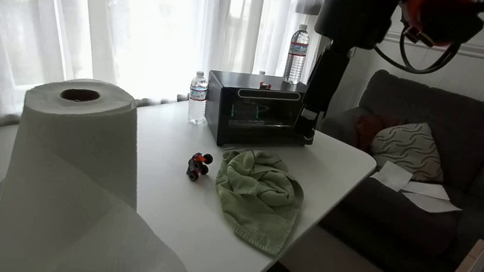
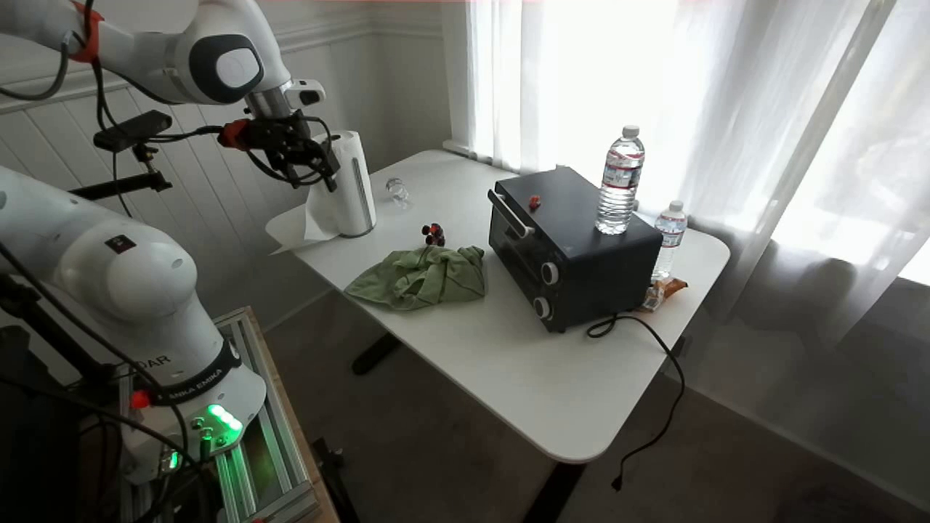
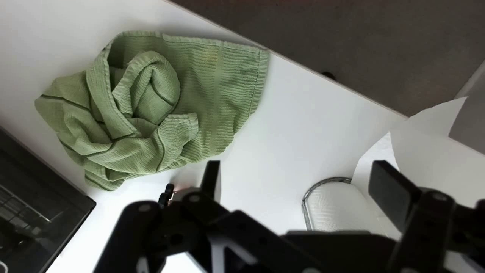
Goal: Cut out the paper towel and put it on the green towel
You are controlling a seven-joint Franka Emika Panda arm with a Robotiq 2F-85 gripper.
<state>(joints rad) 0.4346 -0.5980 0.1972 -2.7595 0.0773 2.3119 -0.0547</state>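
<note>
Currently, in an exterior view, the roll [image 1: 76, 154] stands upright on the table [image 1: 184, 214], and the towel [image 1: 256, 200] lies rumpled near the table's edge, a toy truck [image 1: 197, 166] just beside it. The gripper [image 1: 306, 124] hangs above, across part of the oven [image 1: 257, 112]. In an exterior view, the arm [image 2: 149, 265] extends toward the roll, which the gripper partly covers; whether they touch I cannot tell. A loose sheet [image 2: 320, 218] from the roll juts past the table's edge, and a bottle [image 2: 620, 181] stands on the oven. In the wrist view, the fingers [image 3: 392, 193] are spread wide, table and part of the roll showing between them.
</note>
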